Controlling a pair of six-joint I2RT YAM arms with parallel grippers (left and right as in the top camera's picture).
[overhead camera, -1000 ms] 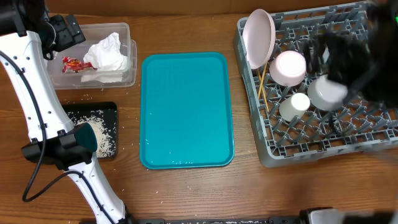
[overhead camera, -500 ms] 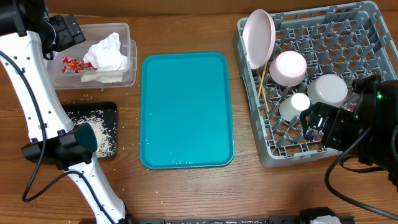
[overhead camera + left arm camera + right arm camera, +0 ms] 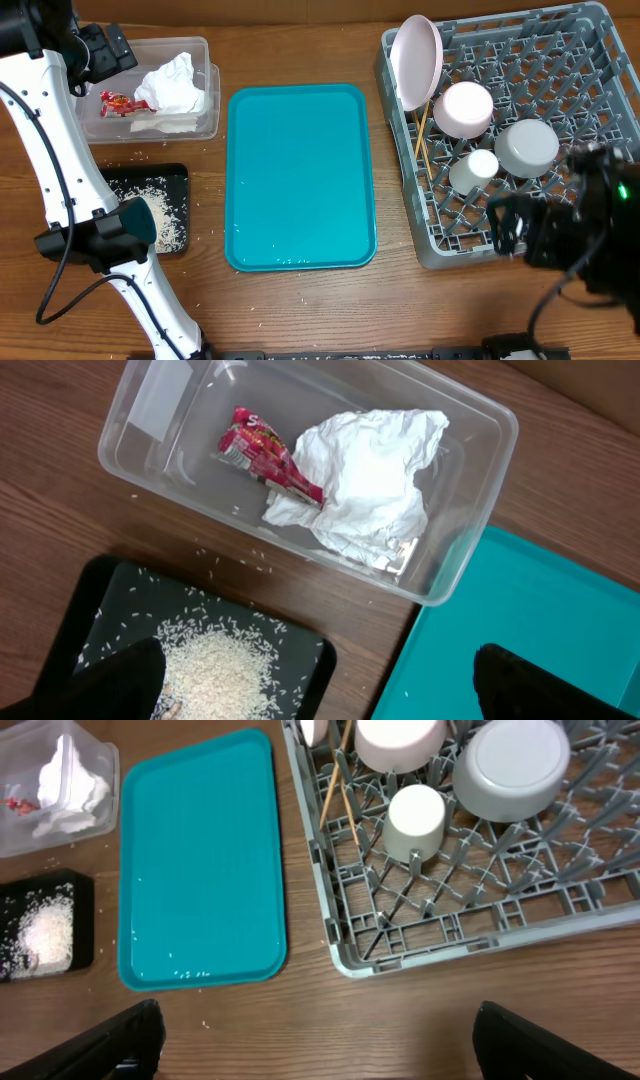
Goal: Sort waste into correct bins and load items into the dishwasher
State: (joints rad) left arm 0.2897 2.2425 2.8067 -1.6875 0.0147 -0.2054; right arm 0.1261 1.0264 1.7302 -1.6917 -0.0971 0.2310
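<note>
Overhead showed one grey rack (image 3: pixel 560 60) at right holding one pink plate (image 3: pixel 465 108), two bowls (image 3: pixel 527 147), one cup (image 3: pixel 480 165) and two chopsticks (image 3: pixel 424 135). Far left, one clear tub (image 3: pixel 205 120) held one wrapper (image 3: pixel 118 103) and a napkin clump (image 3: pixel 172 85). Nearer, one black tray (image 3: pixel 180 180) held rice (image 3: pixel 165 215). The left gripper (image 3: pixel 320 685) and right gripper (image 3: pixel 320 1045) both had their jaws spread and held nothing.

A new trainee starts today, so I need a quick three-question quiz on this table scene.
1. True or false: the snack wrapper lies in the clear tub beside the napkins.
2. Where is the rice? A) teal tray B) black tray C) clear tub
3. What do the left pincer and right pincer hold?
Key: 1 true; 2 B; 3 nothing, both are open.
</note>
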